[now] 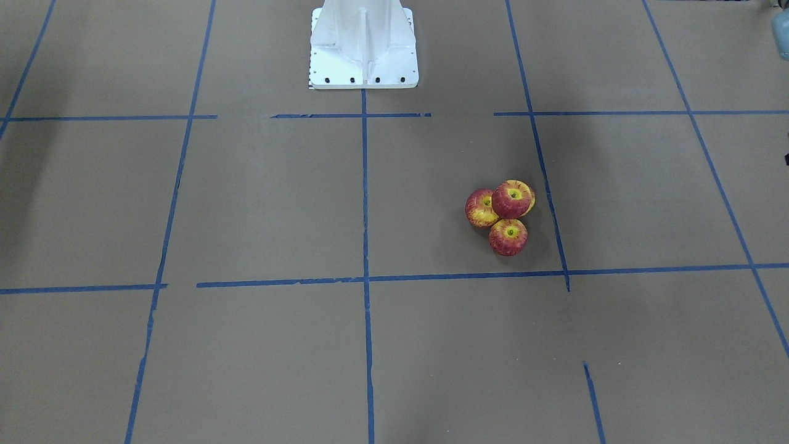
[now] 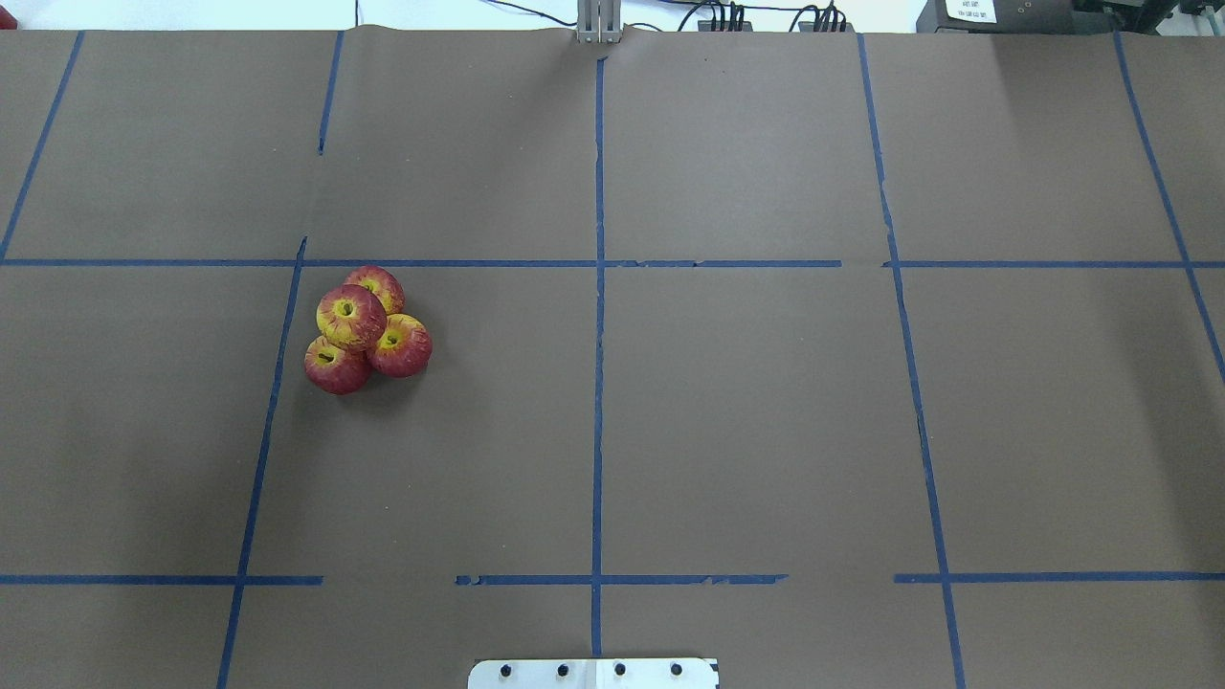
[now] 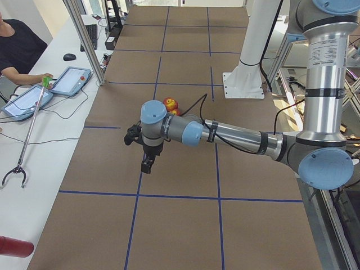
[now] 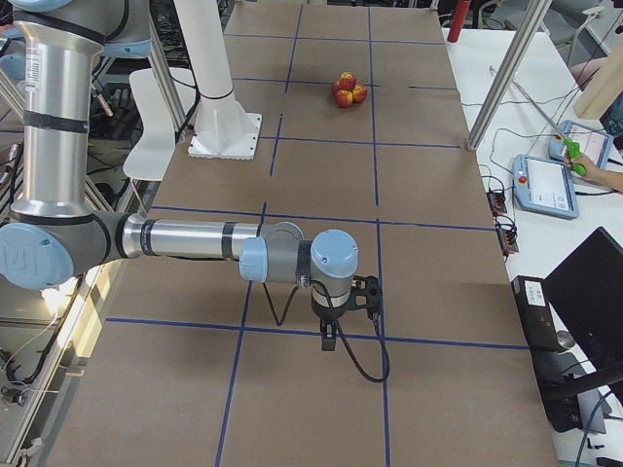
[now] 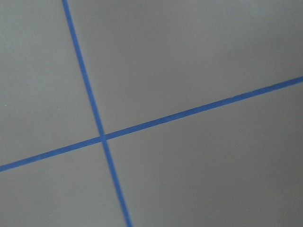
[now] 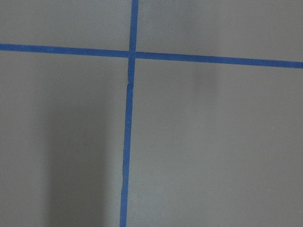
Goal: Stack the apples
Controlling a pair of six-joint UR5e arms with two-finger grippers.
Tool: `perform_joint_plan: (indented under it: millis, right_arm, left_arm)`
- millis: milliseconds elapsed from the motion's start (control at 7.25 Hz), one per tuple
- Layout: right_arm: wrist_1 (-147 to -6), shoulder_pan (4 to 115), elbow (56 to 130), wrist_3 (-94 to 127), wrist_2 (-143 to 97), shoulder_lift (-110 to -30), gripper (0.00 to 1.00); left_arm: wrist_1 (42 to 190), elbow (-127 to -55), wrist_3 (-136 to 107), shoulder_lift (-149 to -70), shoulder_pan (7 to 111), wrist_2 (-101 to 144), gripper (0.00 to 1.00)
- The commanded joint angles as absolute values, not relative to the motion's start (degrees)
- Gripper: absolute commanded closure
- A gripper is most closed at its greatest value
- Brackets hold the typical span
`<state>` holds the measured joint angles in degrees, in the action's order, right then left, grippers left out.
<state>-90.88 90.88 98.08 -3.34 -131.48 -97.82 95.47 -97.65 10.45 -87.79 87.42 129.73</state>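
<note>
Red-and-yellow apples sit in a tight cluster on the brown table. Three rest on the table and one apple (image 2: 350,317) lies on top of them, also in the front-facing view (image 1: 511,198). The cluster shows small in both side views (image 3: 171,105) (image 4: 346,89). My left gripper (image 3: 147,166) hangs over the table well short of the apples, seen only in the exterior left view; I cannot tell whether it is open. My right gripper (image 4: 331,339) hangs far from the apples, seen only in the exterior right view; I cannot tell its state. Both wrist views show only paper and blue tape.
The white robot pedestal (image 1: 363,46) stands at the table's middle edge. Blue tape lines (image 2: 598,316) mark a grid. A side bench holds tablets (image 3: 70,80) and a long grabber stick (image 3: 28,132); a metal post (image 3: 84,39) rises at the table's edge.
</note>
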Motion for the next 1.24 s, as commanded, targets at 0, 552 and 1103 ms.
perform_joint_plan:
  millis: [0, 552, 1103]
  right_arm:
    - [-90.88, 90.88, 98.09, -3.34, -131.48, -97.82, 0.00]
    - [-90.79, 90.88, 98.09, -3.34, -131.48, -97.82, 0.00]
    - [-90.88, 90.88, 98.09, -3.34, -131.48, -97.82, 0.00]
  left_arm:
    - [94.49, -88.97, 21.86, -88.15, 95.78, 129.90, 0.00]
    - [90.88, -89.73, 21.09, -87.55, 96.50, 130.25, 0.00]
    - [91.76, -90.52, 21.27, -84.20, 96.59, 130.25, 0.00]
